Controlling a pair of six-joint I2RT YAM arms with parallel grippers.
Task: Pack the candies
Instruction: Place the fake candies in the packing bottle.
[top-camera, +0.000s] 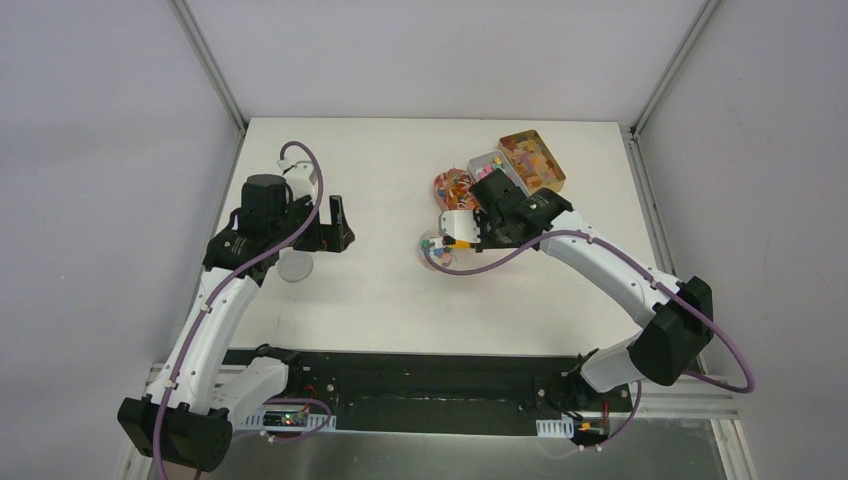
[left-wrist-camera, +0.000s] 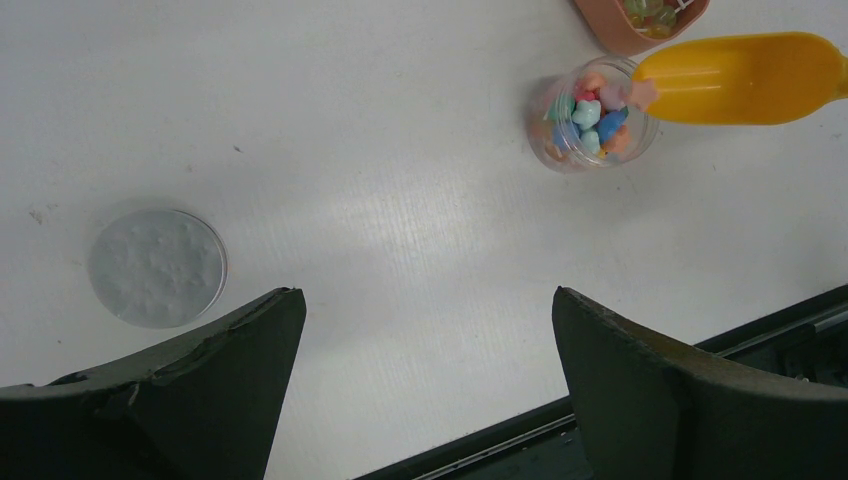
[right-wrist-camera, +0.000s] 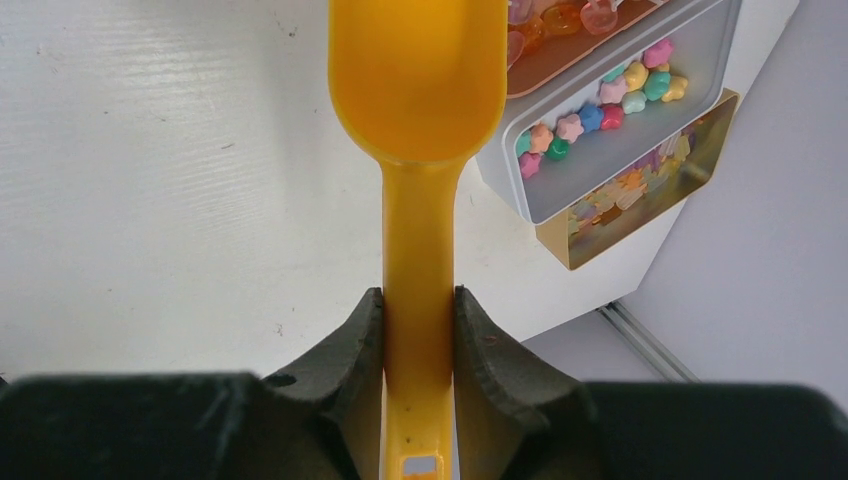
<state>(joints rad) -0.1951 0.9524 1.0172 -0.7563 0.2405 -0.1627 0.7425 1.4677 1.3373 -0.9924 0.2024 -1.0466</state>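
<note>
A: Containers?
B: Clear jar heaped with candies; more in a white tin. Gold tin just beside it, perhaps sweets too, blurred. 1 round lid, flat on the white table, well apart from the jar.
A: Pincers?
B: Right gripper clenched on an orange scoop, tip at the jar's rim. Left gripper released, holding nothing.
A: Room?
B: Pale walls all round.

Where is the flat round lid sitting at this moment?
Top view: the lid lies flat on the left half of the table, just nearer the bases than the open left gripper and well left of the candy jar.
</note>
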